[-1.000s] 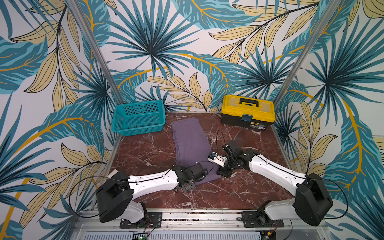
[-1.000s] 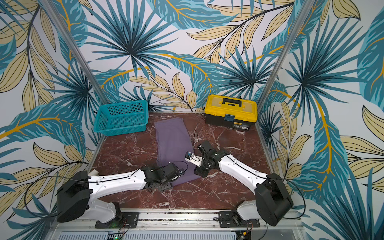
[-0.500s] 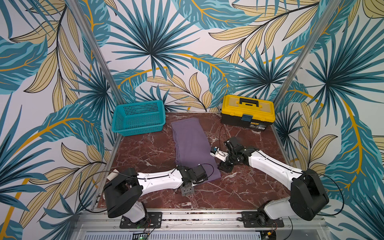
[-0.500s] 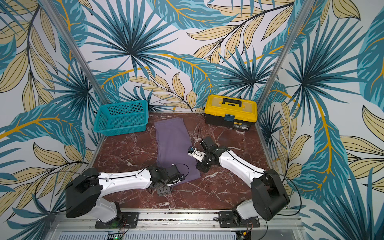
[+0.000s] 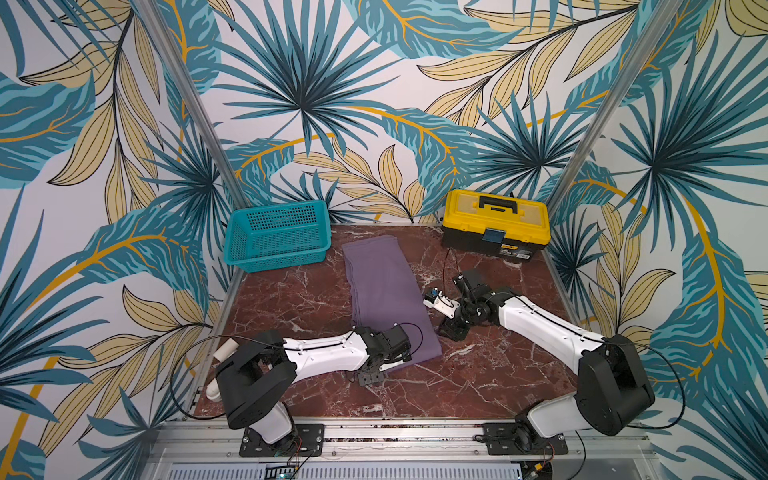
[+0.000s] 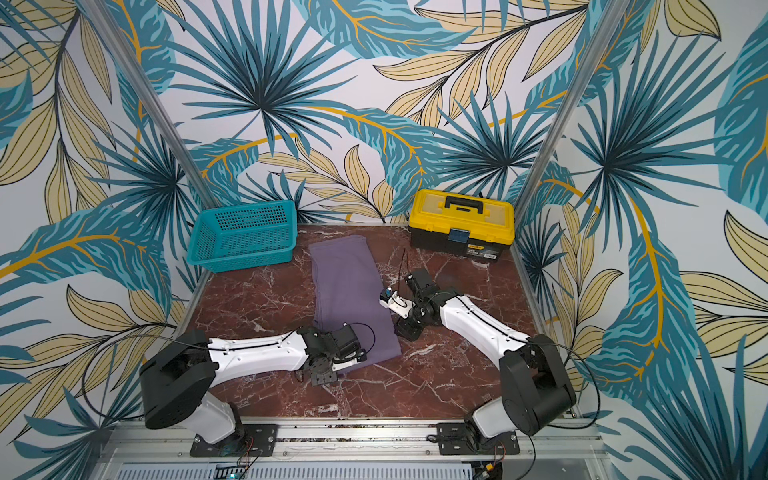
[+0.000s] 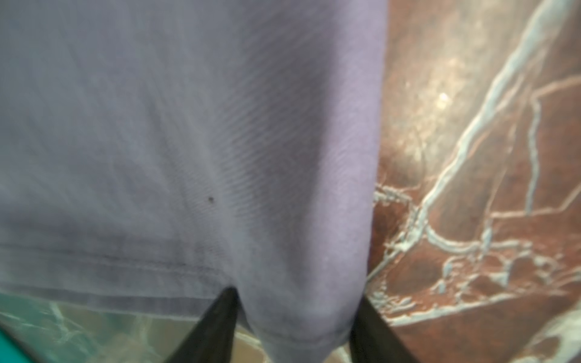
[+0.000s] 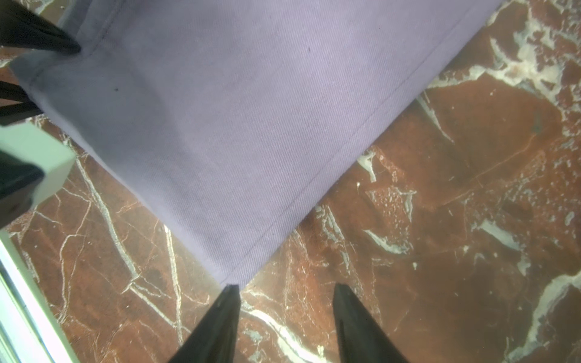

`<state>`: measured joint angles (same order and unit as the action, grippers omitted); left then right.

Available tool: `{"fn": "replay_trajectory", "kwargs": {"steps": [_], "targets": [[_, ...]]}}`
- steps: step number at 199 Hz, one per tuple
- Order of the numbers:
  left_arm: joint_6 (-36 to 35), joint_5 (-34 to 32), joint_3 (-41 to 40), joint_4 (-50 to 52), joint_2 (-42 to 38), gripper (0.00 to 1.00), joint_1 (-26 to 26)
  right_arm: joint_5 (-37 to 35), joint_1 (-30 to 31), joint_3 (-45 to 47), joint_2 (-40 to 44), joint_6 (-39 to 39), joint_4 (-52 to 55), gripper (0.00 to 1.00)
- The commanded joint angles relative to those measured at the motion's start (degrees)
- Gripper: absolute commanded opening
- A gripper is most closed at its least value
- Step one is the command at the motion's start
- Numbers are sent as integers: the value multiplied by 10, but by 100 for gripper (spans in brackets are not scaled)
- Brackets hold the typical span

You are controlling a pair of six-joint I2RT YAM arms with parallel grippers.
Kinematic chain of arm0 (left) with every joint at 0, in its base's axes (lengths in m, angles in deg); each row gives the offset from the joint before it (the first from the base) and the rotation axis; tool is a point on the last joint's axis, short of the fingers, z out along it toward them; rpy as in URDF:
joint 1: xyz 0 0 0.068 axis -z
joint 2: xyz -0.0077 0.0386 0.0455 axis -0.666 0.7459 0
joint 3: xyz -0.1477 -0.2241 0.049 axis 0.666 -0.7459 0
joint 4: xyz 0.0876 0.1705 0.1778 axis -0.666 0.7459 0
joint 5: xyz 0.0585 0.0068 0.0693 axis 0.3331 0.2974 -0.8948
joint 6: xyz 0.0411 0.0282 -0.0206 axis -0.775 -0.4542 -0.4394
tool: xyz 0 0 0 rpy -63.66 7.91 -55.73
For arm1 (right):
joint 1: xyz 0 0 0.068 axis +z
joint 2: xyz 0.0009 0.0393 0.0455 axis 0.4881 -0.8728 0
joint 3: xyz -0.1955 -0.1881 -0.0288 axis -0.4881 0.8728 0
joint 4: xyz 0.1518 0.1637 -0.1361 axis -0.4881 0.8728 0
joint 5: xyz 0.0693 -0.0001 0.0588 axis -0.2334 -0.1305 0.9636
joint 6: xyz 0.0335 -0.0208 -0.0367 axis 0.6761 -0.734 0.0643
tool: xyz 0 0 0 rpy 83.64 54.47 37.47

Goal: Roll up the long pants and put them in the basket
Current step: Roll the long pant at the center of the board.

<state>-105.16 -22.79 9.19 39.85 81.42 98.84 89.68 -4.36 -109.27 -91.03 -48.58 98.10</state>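
Red-brown marble tabletop (image 5: 498,374) under loud palm-leaf walls, with a teal basket (image 5: 276,237) at eleven o'clock and a yellow toolbox (image 5: 494,224) at one. The long pants (image 5: 382,291) lie flat down the middle, folded into one long purple strip running from twelve towards six, with no turn of a roll in them yet.

Both arms are low at the near hem. The left gripper (image 5: 371,374) is at the strip's seven o'clock corner. In its wrist view the hem corner is bunched between the black fingers (image 7: 220,317), but not yet pinched. The right gripper (image 5: 451,330) sits at the five o'clock corner with its fingers (image 8: 226,311) spread and only marble between them. One tip is right at the cloth's point, and I can't tell whether it touches.

To my eye this is the opening step, getting hold of the hem's two corners. Next, the right fingers need to come down onto that corner and close. Then both hands should lift slightly and turn the hem over towards twelve, kept level so the roll starts straight.
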Motion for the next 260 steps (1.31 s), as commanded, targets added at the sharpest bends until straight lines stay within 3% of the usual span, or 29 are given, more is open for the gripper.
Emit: {"fn": "replay_trajectory", "kwargs": {"steps": [1, 24, 35, 81, 136, 177, 208, 235, 260], "targets": [[-9, 47, 7, -17, 10, 40, 0, 19, -13, -8, -1, 2, 24, 53], [-12, 109, 19, -3, 0, 9, -10, 32, -27, -16, 2, 9, 24, 53], [-8, 140, 31, 12, -6, 0, -29, 42, -33, -20, 5, 14, 24, 53], [15, 316, 55, 33, -36, 0, -146, 104, -36, -30, 15, 37, 34, 52], [20, 481, 82, 51, 48, 0, -271, 271, -35, -38, 34, 82, 50, 47], [-13, 510, 154, 135, 144, 1, -326, 415, -30, -33, 28, 76, 70, 44], [-11, 526, 160, 136, 171, 2, -354, 483, 5, -44, -36, 57, 99, 39], [-10, 527, 168, 143, 188, 2, -367, 461, 56, -75, -100, 48, 114, 36], [-6, 524, 175, 141, 195, 2, -374, 434, 64, -103, -152, 45, 109, 34]]}}
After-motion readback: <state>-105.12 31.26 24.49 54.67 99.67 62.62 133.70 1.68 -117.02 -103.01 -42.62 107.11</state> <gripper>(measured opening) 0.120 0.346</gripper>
